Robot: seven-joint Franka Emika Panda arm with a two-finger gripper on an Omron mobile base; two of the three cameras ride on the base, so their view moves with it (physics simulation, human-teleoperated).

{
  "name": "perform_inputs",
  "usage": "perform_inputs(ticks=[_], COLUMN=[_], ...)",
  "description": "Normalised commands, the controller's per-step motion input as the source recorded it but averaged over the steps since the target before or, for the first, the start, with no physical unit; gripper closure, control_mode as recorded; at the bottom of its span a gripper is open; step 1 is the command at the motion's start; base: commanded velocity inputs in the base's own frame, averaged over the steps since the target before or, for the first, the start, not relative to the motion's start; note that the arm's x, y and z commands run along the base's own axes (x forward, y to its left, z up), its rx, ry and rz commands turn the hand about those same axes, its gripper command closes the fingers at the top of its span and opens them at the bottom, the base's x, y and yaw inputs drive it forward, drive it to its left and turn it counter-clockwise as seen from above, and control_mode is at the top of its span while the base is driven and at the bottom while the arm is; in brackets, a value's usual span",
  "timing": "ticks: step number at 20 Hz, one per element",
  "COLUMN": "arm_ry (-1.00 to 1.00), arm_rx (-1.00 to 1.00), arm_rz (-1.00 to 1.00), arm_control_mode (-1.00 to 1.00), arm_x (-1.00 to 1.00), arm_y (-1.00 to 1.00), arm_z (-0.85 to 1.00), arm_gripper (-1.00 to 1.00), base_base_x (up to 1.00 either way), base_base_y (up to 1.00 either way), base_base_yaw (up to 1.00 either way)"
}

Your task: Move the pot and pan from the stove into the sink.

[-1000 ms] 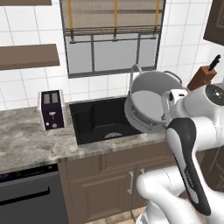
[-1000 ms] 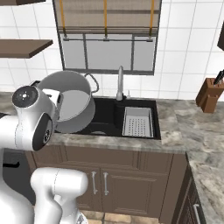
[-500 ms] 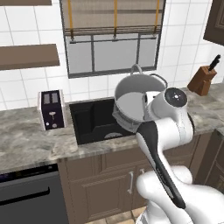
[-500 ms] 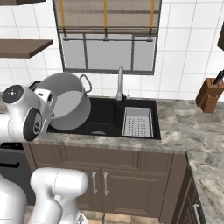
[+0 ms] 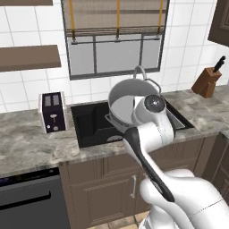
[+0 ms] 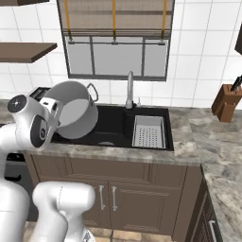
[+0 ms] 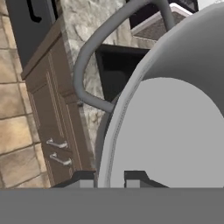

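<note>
The light-grey pot point(image 5: 121, 103) point(image 6: 75, 112) hangs tipped on its side over the left part of the black sink point(image 5: 91, 129) point(image 6: 113, 126), its open mouth facing the robot. My gripper point(image 7: 112, 178) is shut on the pot point(image 7: 175, 131) at its rim, which runs between the two fingertips point(image 7: 135, 176). One loop handle point(image 7: 94, 61) curves up beside the rim. The curved chrome faucet point(image 6: 129, 90) stands behind the basin. The pan and the stove are out of view.
A dark toaster point(image 5: 53, 112) stands on the marbled counter left of the sink. A knife block point(image 5: 205, 82) point(image 6: 227, 101) sits at the far right. A grey drain rack point(image 6: 149, 131) fills the basin's right side. A dark appliance door point(image 5: 31, 201) is below the counter at left.
The arm has swung the held pot leftward from the faucet side to over the middle-left of the sink. The grip has stayed shut and the base has not moved.
</note>
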Motion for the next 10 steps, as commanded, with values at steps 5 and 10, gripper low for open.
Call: perform_inputs(ticks=[5,10], arm_ry=[0.01,0.04], arm_rx=[0.0,0.01], arm_rz=[-0.04,-0.03], arm_control_mode=[-1.0,-1.0], arm_x=[0.65,0.69], arm_y=[0.22,0.23], arm_z=[-0.29,-0.32], arm_gripper=[1.0,1.0], base_base_x=[0.0,0.0], base_base_y=[0.0,0.0], base_base_yaw=[0.0,0.0])
